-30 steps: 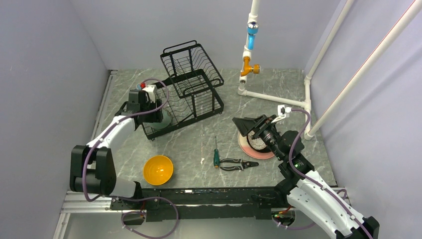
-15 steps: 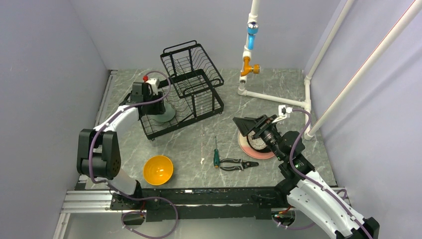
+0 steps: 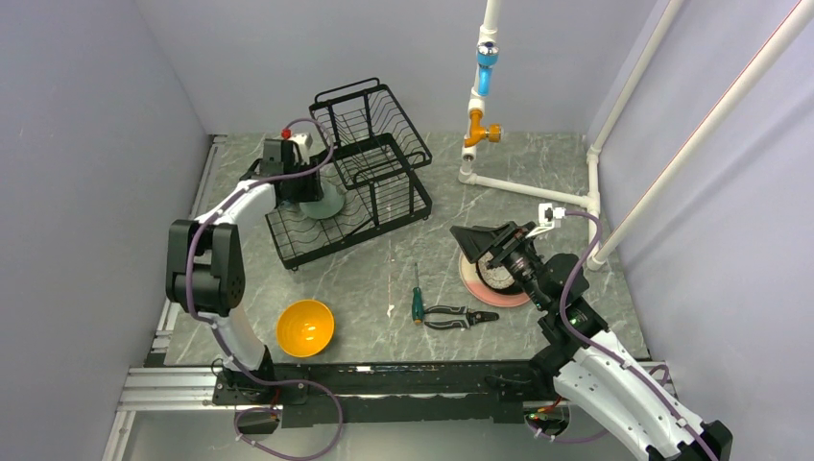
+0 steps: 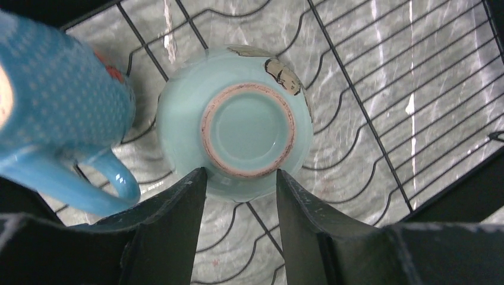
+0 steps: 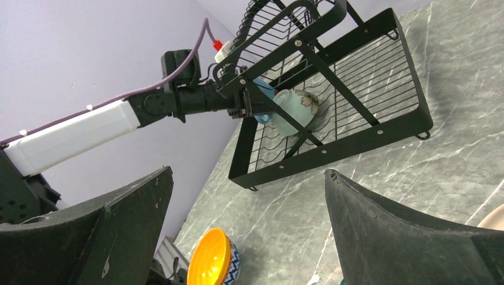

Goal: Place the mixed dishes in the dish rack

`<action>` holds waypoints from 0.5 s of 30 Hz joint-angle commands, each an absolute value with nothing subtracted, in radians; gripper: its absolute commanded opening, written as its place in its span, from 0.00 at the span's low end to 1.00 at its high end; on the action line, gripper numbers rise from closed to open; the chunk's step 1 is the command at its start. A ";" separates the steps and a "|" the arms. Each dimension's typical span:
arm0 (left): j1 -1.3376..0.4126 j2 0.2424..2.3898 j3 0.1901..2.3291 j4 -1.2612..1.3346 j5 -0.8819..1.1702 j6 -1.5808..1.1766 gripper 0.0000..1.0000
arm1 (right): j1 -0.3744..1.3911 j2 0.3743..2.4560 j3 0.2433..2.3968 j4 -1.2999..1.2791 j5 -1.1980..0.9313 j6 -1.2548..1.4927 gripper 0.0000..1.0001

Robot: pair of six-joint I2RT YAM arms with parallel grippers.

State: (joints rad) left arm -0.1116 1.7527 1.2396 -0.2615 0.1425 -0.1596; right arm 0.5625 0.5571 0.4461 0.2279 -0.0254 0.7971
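Observation:
The mint-green bowl (image 4: 238,119) lies in the lower tray of the black wire dish rack (image 3: 370,182) with its foot ring turned toward my left gripper (image 4: 240,170). The jaws are partly apart, with the fingertips (image 4: 199,178) against the bowl's near wall. The mug with the blue handle (image 4: 59,107) sits beside the bowl. My right gripper (image 5: 248,171) is wide open and empty above the speckled grey plate (image 3: 499,274), which lies on the pink-cream plate (image 3: 509,294). The orange bowl (image 3: 305,327) sits inside the blue-white zigzag bowl (image 5: 233,266). The black plate is partly visible.
A green-handled screwdriver (image 3: 418,300) and black pliers (image 3: 459,315) lie on the marble table between the orange bowl and the plates. A white pipe frame (image 3: 523,187) with a blue and orange valve (image 3: 485,77) stands at the back right. Grey walls close both sides.
My left gripper and the mint-green bowl have moved from the rack's near left edge farther back into the lower tray. The right arm has not moved.

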 commanded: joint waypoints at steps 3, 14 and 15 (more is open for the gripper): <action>-0.110 1.860 1.367 -0.297 0.119 -0.176 0.52 | 0.559 0.567 0.481 0.236 -0.003 0.782 1.00; -0.102 1.974 1.519 -0.317 0.080 -0.160 0.53 | 0.560 0.604 0.510 0.223 -0.001 0.755 1.00; -0.101 1.979 1.523 -0.316 0.082 -0.160 0.53 | 0.559 0.605 0.510 0.223 -0.001 0.754 1.00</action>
State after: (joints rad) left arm -0.1101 1.9453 1.4715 -0.2825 0.0998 -0.1616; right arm 0.5625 0.6014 0.4622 0.2092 -0.0082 0.7773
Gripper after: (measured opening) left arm 0.528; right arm 0.994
